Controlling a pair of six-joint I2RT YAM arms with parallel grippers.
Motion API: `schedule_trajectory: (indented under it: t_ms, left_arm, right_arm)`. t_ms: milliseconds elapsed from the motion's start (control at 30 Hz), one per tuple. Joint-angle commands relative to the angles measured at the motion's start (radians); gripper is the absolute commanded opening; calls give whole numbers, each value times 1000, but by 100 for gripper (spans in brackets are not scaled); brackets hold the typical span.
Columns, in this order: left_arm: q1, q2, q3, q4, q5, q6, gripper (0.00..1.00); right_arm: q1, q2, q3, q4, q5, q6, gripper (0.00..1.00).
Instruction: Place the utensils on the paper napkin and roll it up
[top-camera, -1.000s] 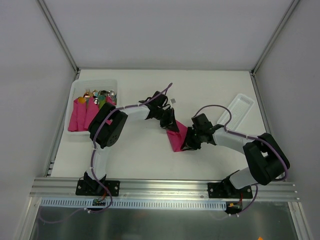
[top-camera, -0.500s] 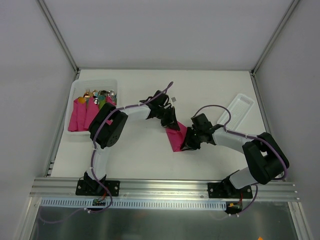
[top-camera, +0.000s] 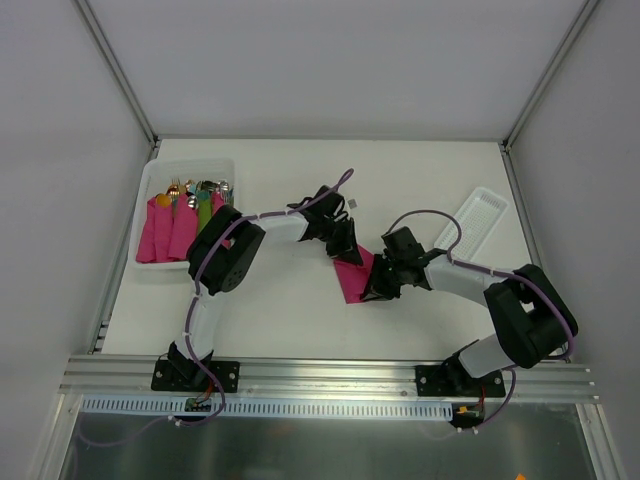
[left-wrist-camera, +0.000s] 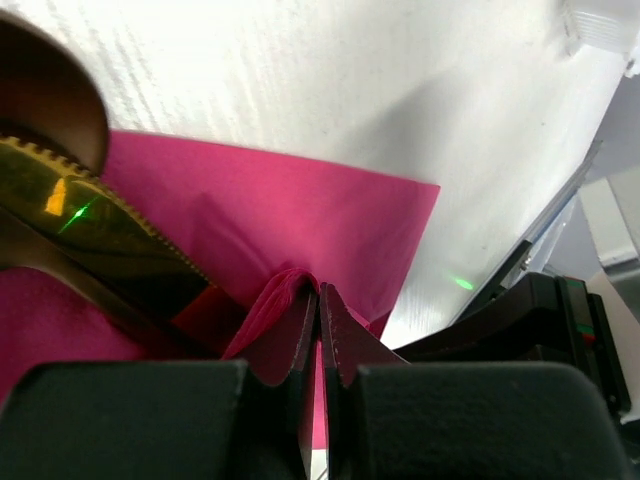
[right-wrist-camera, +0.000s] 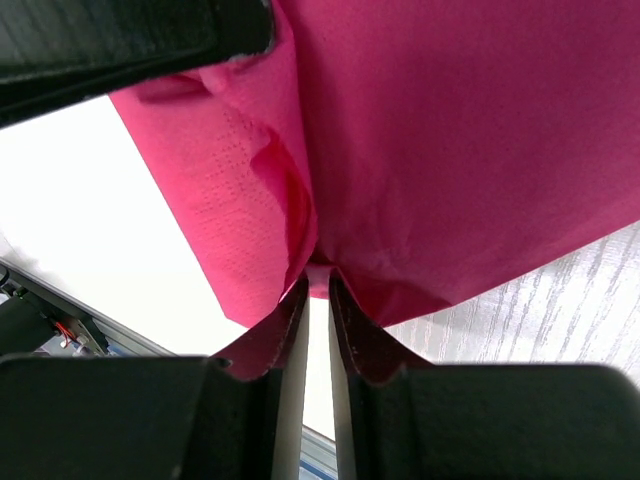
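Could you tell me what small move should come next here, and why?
Probably draw the pinched edge over the utensils: the left pincer and right pincer each grip a fold of the napkin, and the gold pieces lie on it.

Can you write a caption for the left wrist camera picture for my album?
Left tool pinches a fold of the pink paper napkin, with gold utensils close by.

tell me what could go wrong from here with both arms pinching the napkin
Left jaws and right jaws both pinch the thin paper napkin; pulling apart could tear it. The gold utensil lies unheld on the napkin beside the fold and might slide out during rolling.
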Motion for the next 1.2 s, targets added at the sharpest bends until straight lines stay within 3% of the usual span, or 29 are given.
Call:
schedule_trajectory:
  t_ms: [0, 233, 567, 867, 1167]
  left_arm:
    - [-5, 10, 29, 18, -41, -5, 0]
    - [-5, 27, 13, 15, -67, 6, 3]
    - [-8, 44, 15, -17, -84, 41, 19]
    - [-11, 56, 30, -42, -86, 59, 36]
    - [-13, 67, 38, -51, -86, 65, 38]
  right_arm:
    - [7, 0, -9, 6, 3, -15, 16]
    - [11, -84, -9, -5, -17, -8, 19]
    - [8, -266, 38, -74, 4, 2, 27]
    - [2, -139, 46, 15, 34, 22, 22]
    - [1, -20, 55, 107, 41, 32, 21]
